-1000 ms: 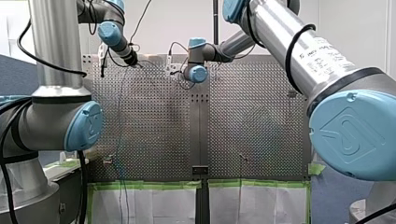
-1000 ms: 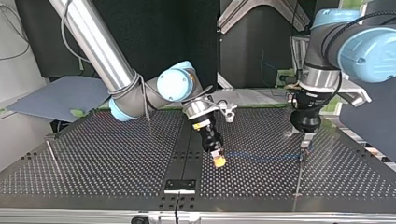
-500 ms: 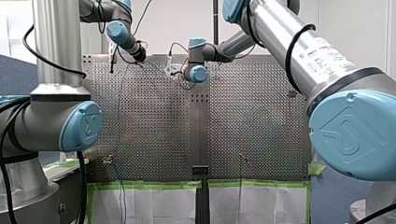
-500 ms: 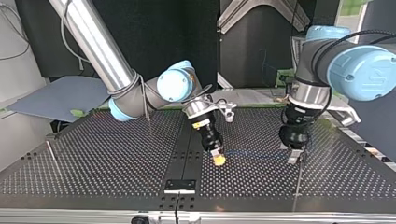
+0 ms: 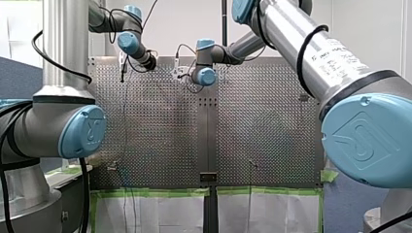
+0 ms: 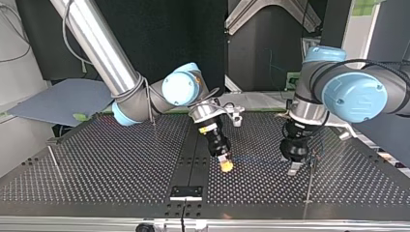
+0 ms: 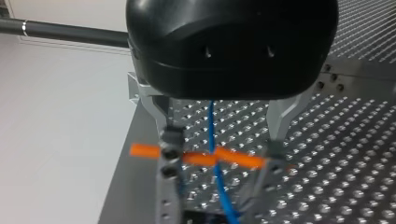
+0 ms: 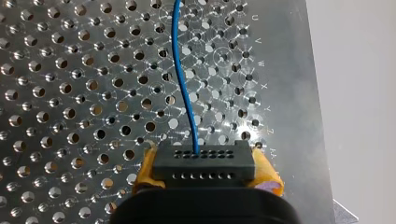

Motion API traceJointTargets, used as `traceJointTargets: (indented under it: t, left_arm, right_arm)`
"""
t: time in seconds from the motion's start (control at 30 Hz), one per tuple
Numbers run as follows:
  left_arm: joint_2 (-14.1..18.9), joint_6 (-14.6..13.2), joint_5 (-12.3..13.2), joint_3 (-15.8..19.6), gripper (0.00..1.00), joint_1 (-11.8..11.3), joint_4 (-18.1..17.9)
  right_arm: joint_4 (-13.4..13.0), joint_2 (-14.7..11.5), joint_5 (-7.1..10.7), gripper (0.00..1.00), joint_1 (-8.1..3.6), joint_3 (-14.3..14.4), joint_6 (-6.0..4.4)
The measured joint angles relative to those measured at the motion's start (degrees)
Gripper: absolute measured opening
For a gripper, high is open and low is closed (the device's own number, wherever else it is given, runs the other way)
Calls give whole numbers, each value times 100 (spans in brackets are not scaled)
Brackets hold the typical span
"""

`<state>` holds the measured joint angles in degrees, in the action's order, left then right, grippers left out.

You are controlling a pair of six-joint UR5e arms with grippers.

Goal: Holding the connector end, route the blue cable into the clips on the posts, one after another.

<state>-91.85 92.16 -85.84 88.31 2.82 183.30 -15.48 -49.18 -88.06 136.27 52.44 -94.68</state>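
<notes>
A: Start with the front view. Report progress.
B: Cannot confirm any clip filled. Find the thin blue cable (image 5: 125, 136) running down the perforated metal table (image 5: 272, 116) in the view's left half, close beside the short dark post (image 5: 250, 165).
A: Move to the top view.
B: Locate my right gripper (image 6: 225, 166) near mid-table and my left gripper (image 6: 293, 168) further towards the view's right, cable stretched between. Watch the slim upright rod (image 6: 309, 184) just beside my left gripper: probably a clip post, also a snag risk.
A: Check the left wrist view.
B: Read metal fingers (image 7: 279, 116) as spread, gripping nothing; note cable passing loosely between, crossing an orange band (image 7: 236, 159).
A: Finish with the right wrist view.
B: Read yellow pads (image 8: 144, 170) as clamped on the black multi-hole connector block (image 8: 204, 161). Judge routing barely begun; treat all clips as outstanding.
</notes>
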Motion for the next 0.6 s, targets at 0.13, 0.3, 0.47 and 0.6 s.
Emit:
traceJointTargets:
  t: [0.13,0.3,0.47,0.6]
  left_arm:
    - [-55,89,-67,-122,98,33,-118]
    - [-209,105,-167,-214,98,56,-137]
    - [-349,83,-235,-232,98,69,-140]
    - [-370,64,-306,-233,98,70,-149]
  right_arm:
    - [0,-1,-1,0,-2,0,0]
    - [0,-1,4,0,-5,0,0]
    - [0,-1,7,0,-8,0,0]
    - [0,-1,2,0,-20,0,0]
